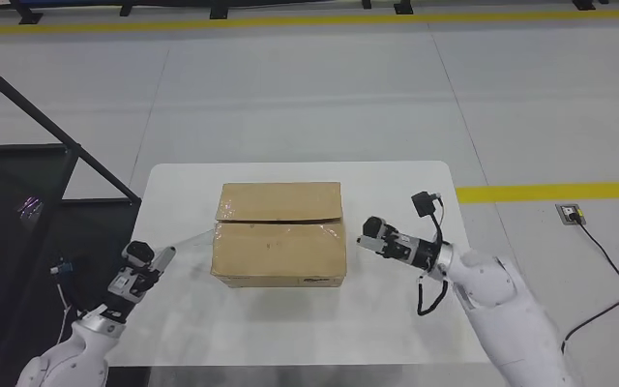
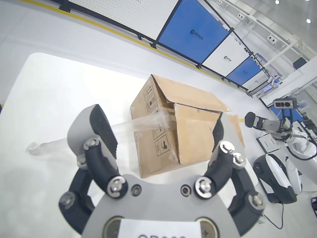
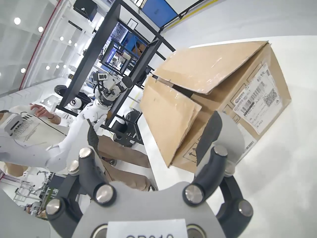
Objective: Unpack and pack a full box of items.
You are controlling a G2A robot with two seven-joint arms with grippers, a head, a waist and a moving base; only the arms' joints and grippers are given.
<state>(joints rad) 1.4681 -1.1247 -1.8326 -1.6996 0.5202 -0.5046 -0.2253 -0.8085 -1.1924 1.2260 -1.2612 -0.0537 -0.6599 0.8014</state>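
Top camera sat above the arms and looked down on the whole table (image 1: pixel 406 189), fairly far. Left wrist camera looked rightward at the box (image 2: pixel 195 137), near. Right wrist camera looked leftward, near. All three shared the box.

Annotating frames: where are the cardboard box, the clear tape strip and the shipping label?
cardboard box (image 1: pixel 279 250): top view, nearer top flap.
clear tape strip (image 2: pixel 146 123): left wrist view, box end.
shipping label (image 3: pixel 260 100): right wrist view, its middle.
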